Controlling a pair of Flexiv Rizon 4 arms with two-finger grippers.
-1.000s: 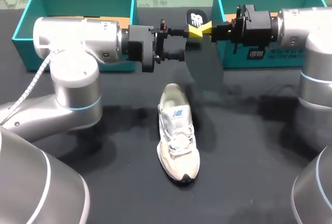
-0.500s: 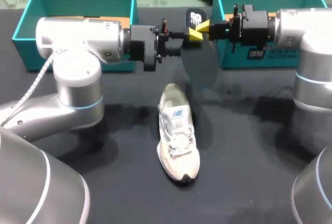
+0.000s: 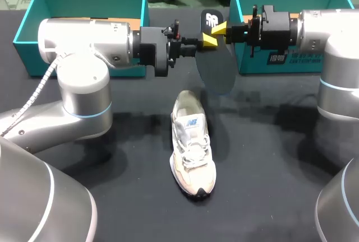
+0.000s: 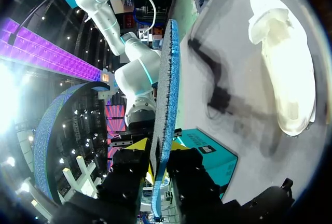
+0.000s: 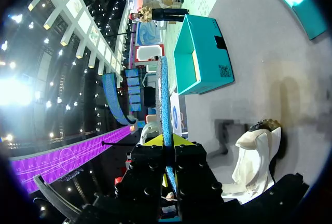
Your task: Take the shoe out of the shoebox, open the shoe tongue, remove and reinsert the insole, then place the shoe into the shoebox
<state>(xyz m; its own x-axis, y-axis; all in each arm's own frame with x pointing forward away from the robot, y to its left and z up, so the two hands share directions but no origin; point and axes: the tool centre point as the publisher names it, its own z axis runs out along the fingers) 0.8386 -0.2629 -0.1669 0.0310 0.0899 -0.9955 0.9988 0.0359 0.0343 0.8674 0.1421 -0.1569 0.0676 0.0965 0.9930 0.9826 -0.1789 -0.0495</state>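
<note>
Right claw (image 3: 216, 33) pinches insole (image 3: 216, 69) by heel end, high above table; looks light, thin, floppy. Support mid-length, avoid creasing.

Overall: the head view is bright and evenly lit from overhead, though the black table (image 3: 129, 208) stays dark.
Sheen: a broad pale gloss runs along the silver casing of the left arm (image 3: 84, 32) at upper left, with a fainter one on the right arm (image 3: 331, 29).
Shadows: soft-edged patches lie on the table under both arms and just right of the shoe (image 3: 192, 141).
Insole (image 3: 216, 65): flat dark grey, no highlights.
Left wrist view: the table looks pale, the shoe nearly washed out, and a hard dark shadow falls beside it.
Right wrist view: the shoebox (image 5: 215, 73) is well lit, and a faint shadow lies beside the shoe.
</note>
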